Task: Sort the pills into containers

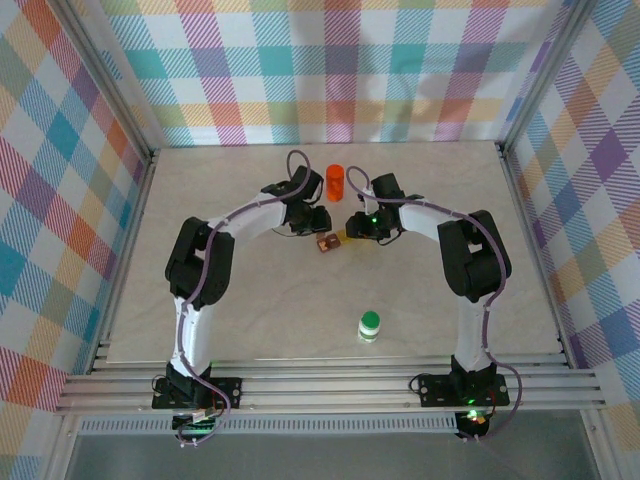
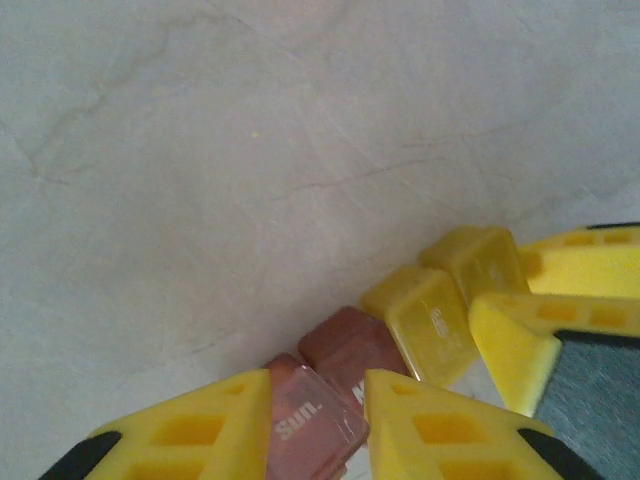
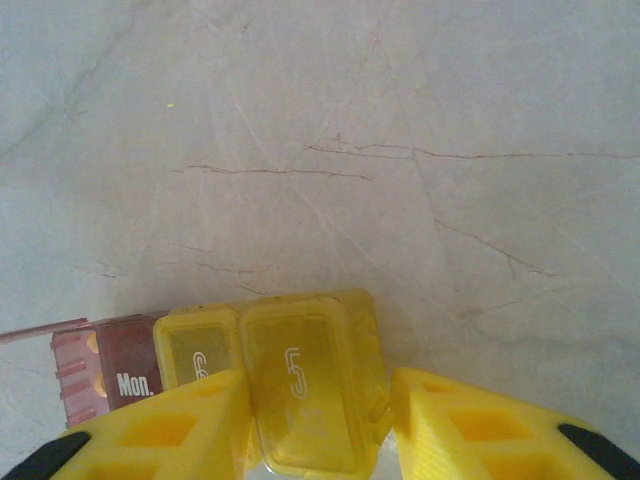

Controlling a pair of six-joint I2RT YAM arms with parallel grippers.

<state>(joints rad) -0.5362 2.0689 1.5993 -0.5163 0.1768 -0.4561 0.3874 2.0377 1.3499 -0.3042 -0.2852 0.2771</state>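
While arms arch inward, left tool (image 2: 315, 405) hangs over pill organizer (image 2: 345, 348), right tool (image 3: 320, 405) straddling

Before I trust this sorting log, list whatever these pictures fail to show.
- Pills in the pill box's shut compartments: tinted lids hide them in wrist views; too small from above.
- Pill box's near end: cut by wrist views' bottom edge.
- Lettering on the yellow lid beside Mon.: half covered by the right gripper.
- Contents of orange bottle and green-capped bottle: too small from above.
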